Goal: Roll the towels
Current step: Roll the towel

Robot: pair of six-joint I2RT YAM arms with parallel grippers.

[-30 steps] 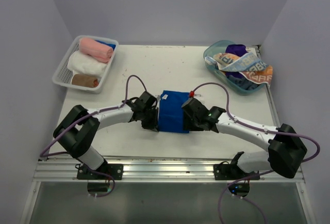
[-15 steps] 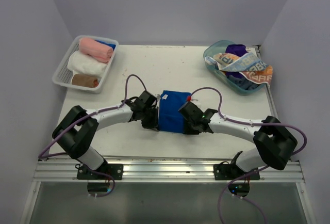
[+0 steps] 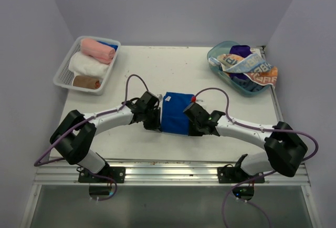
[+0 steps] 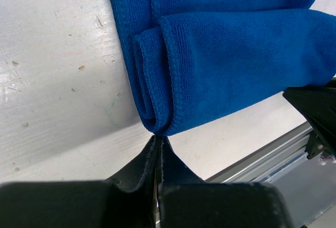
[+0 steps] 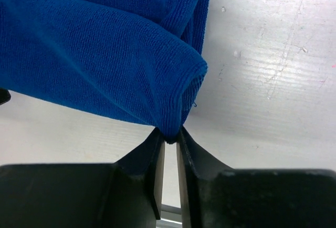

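pale lilac walls close in a white, scuffed tabletop (image 3: 173, 73). the left hand (image 3: 154, 118) lies low at the left end of the blue towel (image 3: 175, 113). in its wrist view the left hand's fingers (image 4: 159, 138) are pressed together, and the lowest corner of the towel's curled-over edge (image 4: 236, 54) runs right into their tips. the right hand (image 3: 191, 125) mirrors it at the towel's right end; in its own view its fingers (image 5: 169, 136) stand almost together, clamped on a drawn-up corner of the cloth (image 5: 89, 54), with a thin gap between them. the towel lies between the two hands in the middle of the tabletop, its near edge folded over onto itself and the rest lying flat towards the far side.

well apart at the far left stands a white mesh basket (image 3: 63, 73) holding a rolled pink towel (image 3: 97, 50), a white towel (image 3: 87, 65) and a brown towel (image 3: 86, 82). at the far right a clear teal tub (image 3: 215, 54) holds a purple towel (image 3: 240, 50) and a printed towel (image 3: 252, 70) that spills over its rim.
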